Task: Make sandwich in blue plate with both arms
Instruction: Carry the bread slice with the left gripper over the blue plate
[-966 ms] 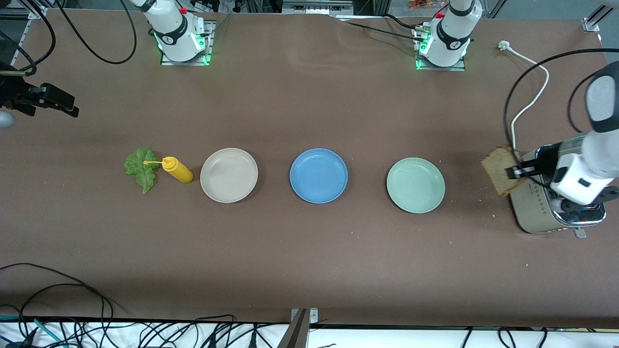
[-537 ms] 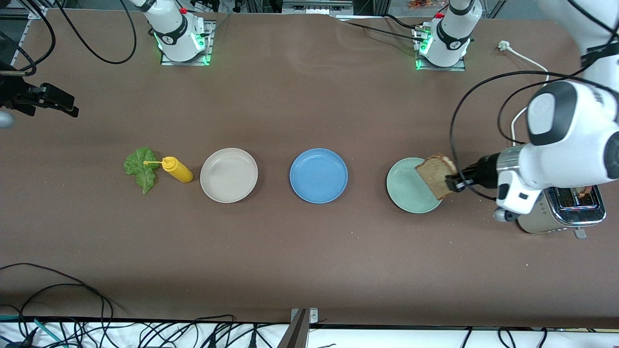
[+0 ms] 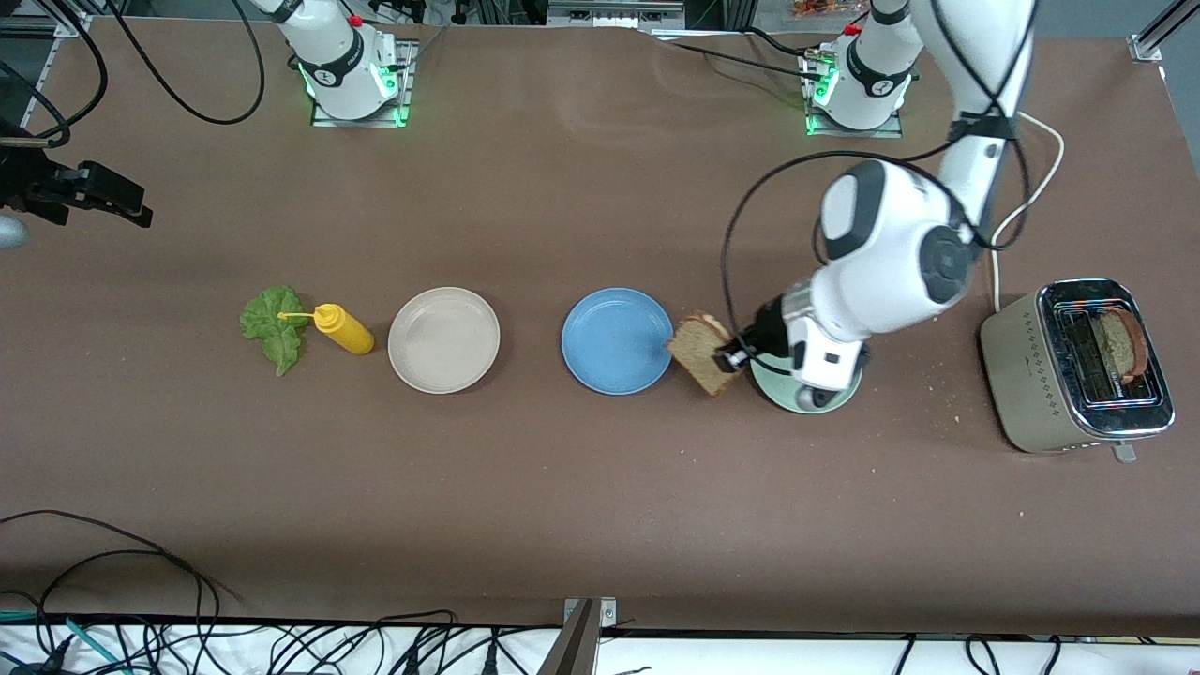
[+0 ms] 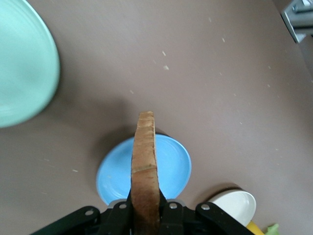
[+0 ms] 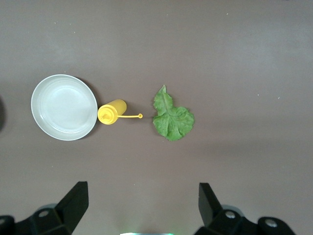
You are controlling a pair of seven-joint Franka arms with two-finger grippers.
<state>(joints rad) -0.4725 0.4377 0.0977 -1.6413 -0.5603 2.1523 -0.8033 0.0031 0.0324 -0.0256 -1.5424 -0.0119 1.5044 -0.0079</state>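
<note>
My left gripper (image 3: 729, 359), pinching 1 slice of wholemeal bread (image 3: 701, 352) on edge, has swung away from the toaster (image 3: 1074, 366), past the pale green plate (image 3: 778, 394), and now hangs just beside the blue plate (image 3: 616, 339) at its rim toward the left arm's end. I judge that only a short carry and a lowering remain before this first slice lies there. My right gripper (image 5: 142, 208) waits with jaws spread wide above the lettuce leaf (image 3: 272, 327) and yellow squeeze bottle (image 3: 342, 328); a 2nd slice (image 3: 1118, 345) sits in the toaster.

No text, label, brand, number or sign can be read anywhere.
</note>
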